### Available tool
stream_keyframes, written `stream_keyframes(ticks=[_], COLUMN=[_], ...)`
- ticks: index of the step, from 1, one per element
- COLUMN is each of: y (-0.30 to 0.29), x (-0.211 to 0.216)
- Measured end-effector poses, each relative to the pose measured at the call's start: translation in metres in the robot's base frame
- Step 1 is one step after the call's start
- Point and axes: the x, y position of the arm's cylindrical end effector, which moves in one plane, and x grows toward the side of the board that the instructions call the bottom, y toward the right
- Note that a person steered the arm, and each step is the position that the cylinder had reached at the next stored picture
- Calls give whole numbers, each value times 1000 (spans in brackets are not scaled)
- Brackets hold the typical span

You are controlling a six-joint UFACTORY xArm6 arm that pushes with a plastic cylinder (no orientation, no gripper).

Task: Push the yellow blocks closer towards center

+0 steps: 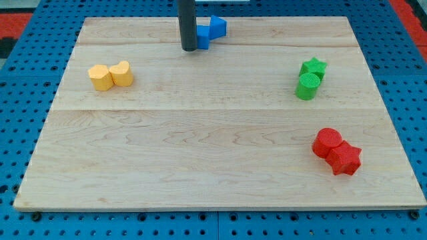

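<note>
Two yellow blocks sit touching at the view's upper left: a yellow hexagon-like block point(101, 77) and, on its right, a yellow rounded block point(122, 73). My tip point(188, 49) is at the view's top centre, well to the right of and slightly above the yellow pair. The dark rod stands just in front of the blue blocks point(212, 30) and hides part of them.
A green star point(313, 67) and a green cylinder point(307, 86) sit touching at the right. A red cylinder point(327, 142) and a red star point(345, 159) sit touching at the lower right. All lie on the wooden board point(200, 167), which rests on a blue pegboard.
</note>
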Motion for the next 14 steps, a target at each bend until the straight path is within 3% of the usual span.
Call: stream_keyframes(ticks=[3,4,6,7,8,10,11,12,14], y=[-20,-50,-132,-226,-232,-84,-100,-57,1], x=[65,78,156,110,88,70,41,31,79])
